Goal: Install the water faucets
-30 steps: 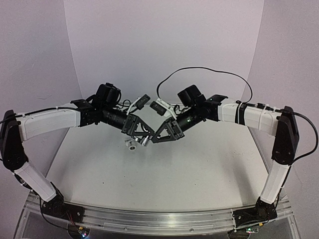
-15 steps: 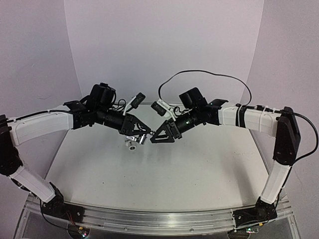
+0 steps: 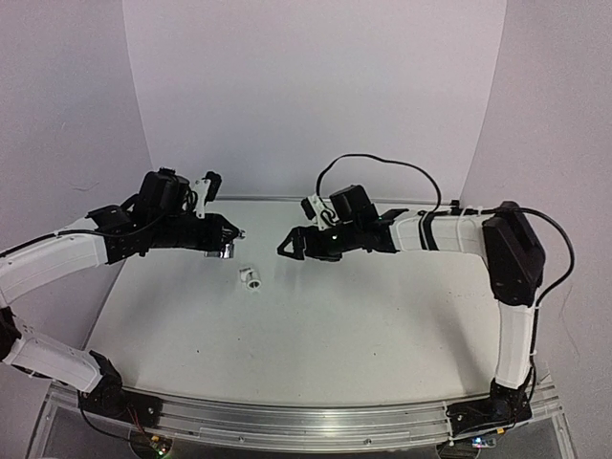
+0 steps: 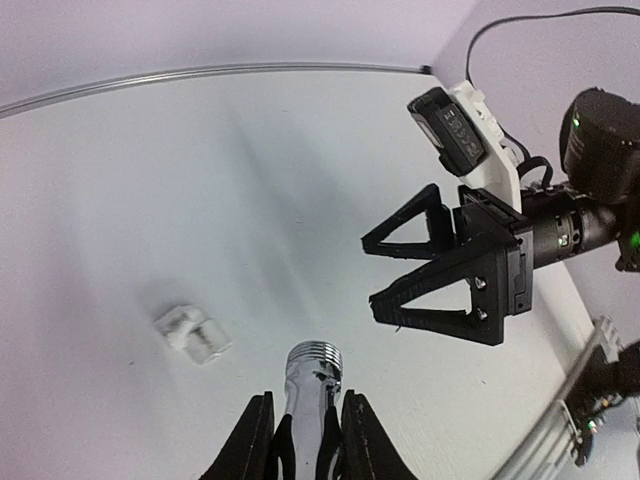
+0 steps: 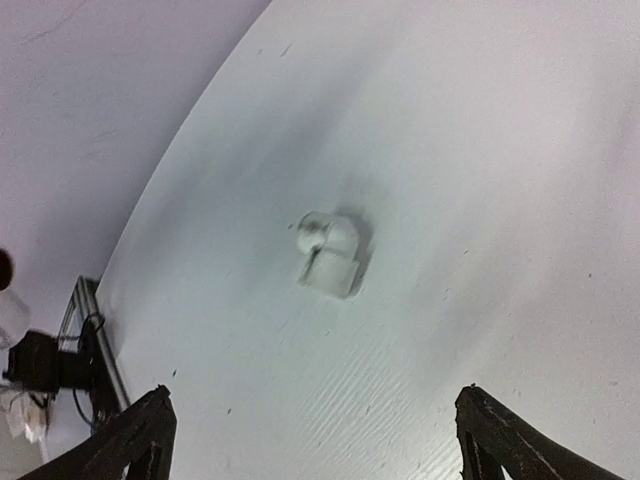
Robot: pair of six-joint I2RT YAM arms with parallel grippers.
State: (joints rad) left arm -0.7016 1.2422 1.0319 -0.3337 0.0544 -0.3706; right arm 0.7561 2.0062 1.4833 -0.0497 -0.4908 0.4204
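- Where the left wrist view reaches its lower centre, the water faucet [image 4: 312, 385] stands between the two fingers [image 4: 252, 445] of the left gripper [image 4: 307, 425], with its threaded silver end pointing toward the middle of the frame.
- The left gripper is clenched on the faucet body, one black finger touching it on each side.
- In the top view the left gripper [image 3: 228, 241] sits left of frame centre, and the faucet shows only as a small bright spot at its tip.
- A white elbow fitting [image 4: 192, 332] lies on the table [image 3: 382, 316], to the left of the faucet in the left wrist view and apart from it.
- In the top view the fitting [image 3: 250, 277] lies just below and right of the left gripper tip.
- The right gripper [image 3: 284, 247] is released, jaws spread wide, right of the left gripper and apart from it, tips facing it.
- In the right wrist view its fingertips occupy the lower corners, with the fitting [image 5: 328, 252] on the table near frame centre.
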